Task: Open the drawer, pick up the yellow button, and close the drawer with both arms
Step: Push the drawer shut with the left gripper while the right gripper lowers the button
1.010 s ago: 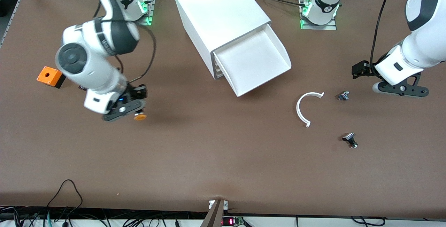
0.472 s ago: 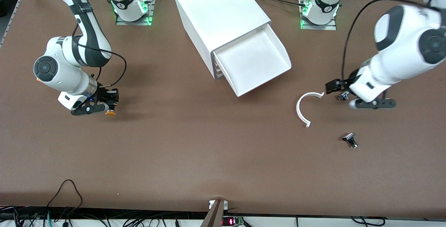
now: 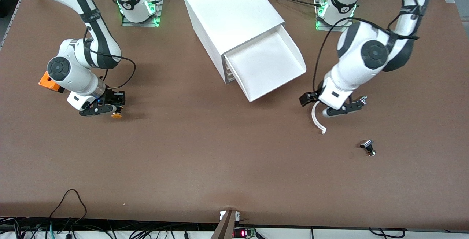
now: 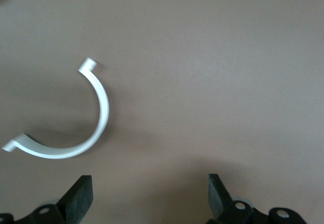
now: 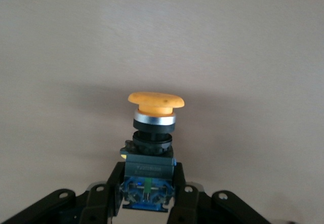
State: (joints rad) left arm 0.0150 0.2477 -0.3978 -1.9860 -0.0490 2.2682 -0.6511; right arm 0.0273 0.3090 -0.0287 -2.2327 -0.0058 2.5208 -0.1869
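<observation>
The drawer [image 3: 265, 65] stands pulled out of the white cabinet [image 3: 231, 11] and looks empty. My right gripper [image 3: 110, 110] is shut on the button [image 3: 117, 115] and holds it low over the table toward the right arm's end, beside the orange box. In the right wrist view the gripper [image 5: 148, 196] clamps the button's [image 5: 154, 127] bluish-black body, with the orange cap pointing away. My left gripper [image 3: 335, 110] is open and empty over a white curved strip [image 3: 314, 118], beside the drawer's front. The left wrist view shows the gripper [image 4: 149, 196] spread wide and the strip [image 4: 98, 117] on the table.
An orange box with a hole [image 3: 47, 80] sits partly hidden by the right arm. Two small metal-and-black parts lie toward the left arm's end: one [image 3: 362, 100] by the left gripper, one [image 3: 368, 147] nearer the front camera.
My right gripper carried the button toward the right arm's end of the table. My left arm swung in from the table's end toward the drawer and is now over the curved strip.
</observation>
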